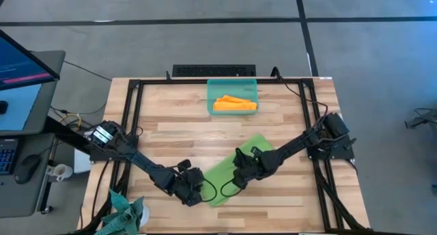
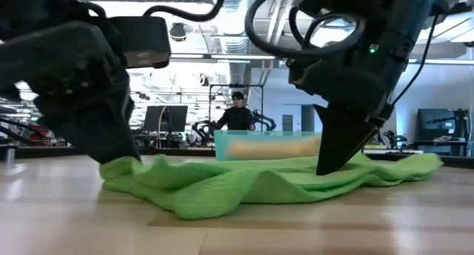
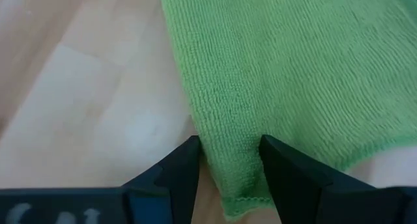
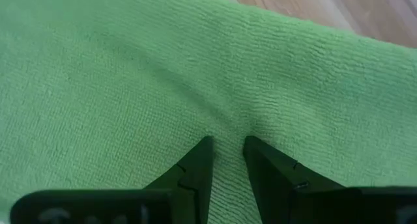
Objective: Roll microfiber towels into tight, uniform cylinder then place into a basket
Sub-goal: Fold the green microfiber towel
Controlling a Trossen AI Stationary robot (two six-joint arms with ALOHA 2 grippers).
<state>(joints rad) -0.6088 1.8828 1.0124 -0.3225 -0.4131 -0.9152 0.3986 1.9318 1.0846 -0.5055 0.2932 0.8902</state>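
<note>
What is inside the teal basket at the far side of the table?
The basket holds one orange towel, rolled or bunched and lying lengthwise. The floor under the towel is covered, so anything beneath it cannot be seen.

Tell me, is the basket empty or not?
Not empty: the orange towel lies rolled inside the basket.

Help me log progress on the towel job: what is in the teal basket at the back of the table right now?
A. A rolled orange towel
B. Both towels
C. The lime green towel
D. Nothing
A: the high view shows an orange towel lying inside the basket, while the green towel is spread on the table with the right gripper pinching it.
</note>
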